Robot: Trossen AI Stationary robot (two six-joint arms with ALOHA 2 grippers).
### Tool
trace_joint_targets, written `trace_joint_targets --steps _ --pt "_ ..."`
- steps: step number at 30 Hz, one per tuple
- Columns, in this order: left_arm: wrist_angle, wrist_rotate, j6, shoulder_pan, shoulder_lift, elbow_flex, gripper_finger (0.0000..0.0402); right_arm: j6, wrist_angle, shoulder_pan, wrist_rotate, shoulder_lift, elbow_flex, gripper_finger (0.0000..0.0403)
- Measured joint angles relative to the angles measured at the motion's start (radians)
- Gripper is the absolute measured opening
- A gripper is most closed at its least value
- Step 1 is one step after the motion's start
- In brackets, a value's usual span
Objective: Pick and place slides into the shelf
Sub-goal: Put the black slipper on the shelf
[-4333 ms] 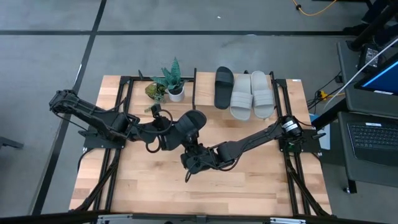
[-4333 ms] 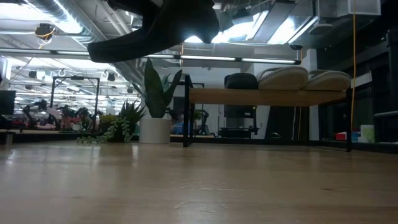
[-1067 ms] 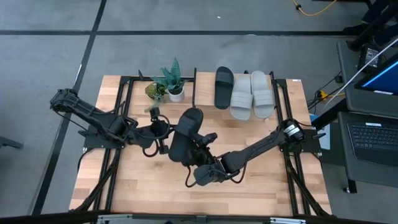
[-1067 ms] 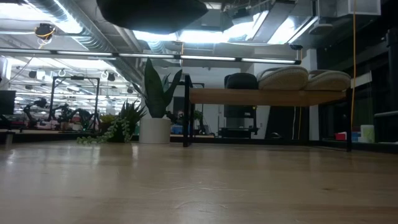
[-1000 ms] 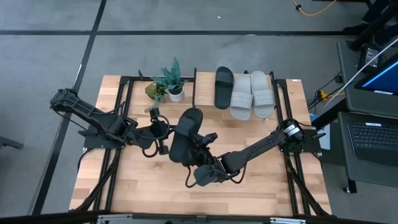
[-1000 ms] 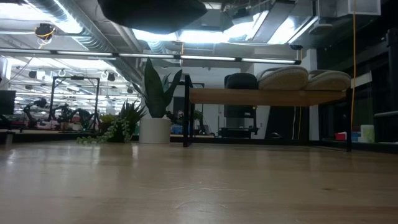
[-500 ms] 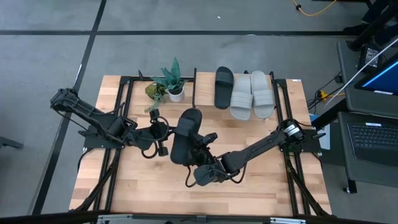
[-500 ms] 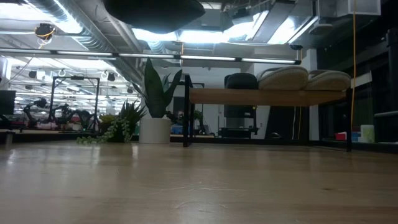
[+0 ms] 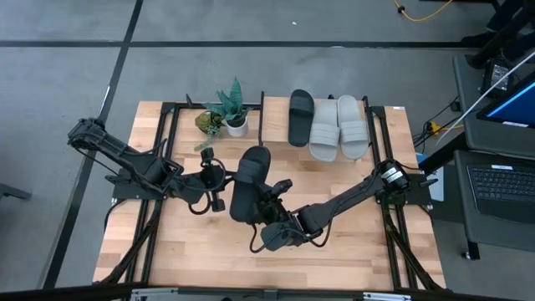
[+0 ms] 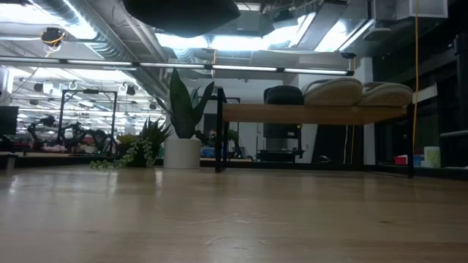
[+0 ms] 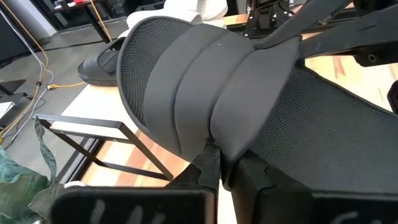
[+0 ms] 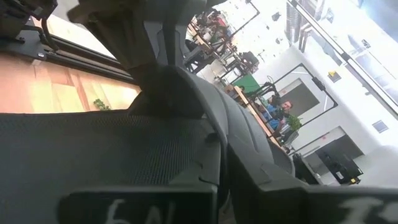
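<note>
A black slide [image 9: 249, 180] hangs in mid-air above the middle of the table, well clear of it in the low view [image 10: 183, 14]. My left gripper [image 9: 222, 190] is shut on it from the left, and my right gripper [image 9: 269, 201] is shut on it from the near right. The shelf [image 9: 274, 125] stands at the table's far right. On its top board lie another black slide [image 9: 300, 117] and two light grey slides [image 9: 324, 130] [image 9: 353, 125] side by side, soles down. My left gripper pinches the black slide's strap at its side edge [image 11: 212, 138] between its two fingers [image 11: 208, 167]. The fingers come from the table's left, slanting a little downward. The slide is lifted clear of the table. My right gripper pinches the black slide [image 12: 93, 149] between its two fingers [image 12: 261, 180], at the edge [image 12: 219, 152] where the strap meets the meshed sole. The fingers come in level from the table's near right. The gripper's own body hides how far back the slide reaches.
A potted plant [image 9: 236, 124] and a smaller green plant [image 9: 209, 122] stand at the far edge, left of the shelf. Black frame rails run along the table's left and right sides. Bare wood lies toward the near edge [image 9: 251, 267].
</note>
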Motion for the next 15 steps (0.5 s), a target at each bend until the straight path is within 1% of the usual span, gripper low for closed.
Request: trace_joint_targets --steps 7,11,15 --pt "0.0 0.008 -0.015 0.0 0.0 0.0 0.0059 -0.001 -0.001 0.0 0.011 0.0 0.0 0.0013" --pt "0.004 0.004 -0.014 0.0 0.0 0.0 0.0082 -0.03 0.0 0.0 0.044 0.0 0.0 0.0013" --pt "0.005 0.008 0.022 -0.003 -0.002 0.001 0.0098 -0.057 0.001 -0.002 0.071 -0.007 0.0 0.0013"
